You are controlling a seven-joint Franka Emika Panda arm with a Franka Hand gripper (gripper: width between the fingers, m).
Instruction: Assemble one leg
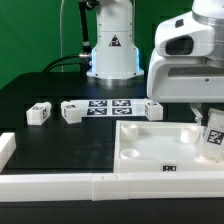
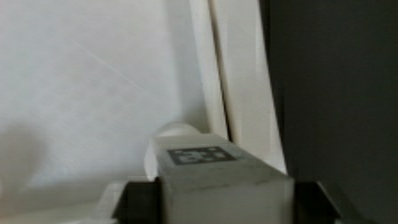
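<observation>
Jaws clamped on the leg (image 1: 213,135), which stands in the socket at the corner of the white panel (image 1: 160,143) on the exterior view's right; risk is it goes down off-line or tilted, then binds on the panel rim or twists in the grip.

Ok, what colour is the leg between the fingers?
White leg with a black-and-white square marker on it; clearest in the wrist view.

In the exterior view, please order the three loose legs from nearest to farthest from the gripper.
1. Leg by the panel, rightmost in the exterior view; panel.
2. Leg beside the marker board, middle; marker board.
3. Leg at the far left.
</observation>
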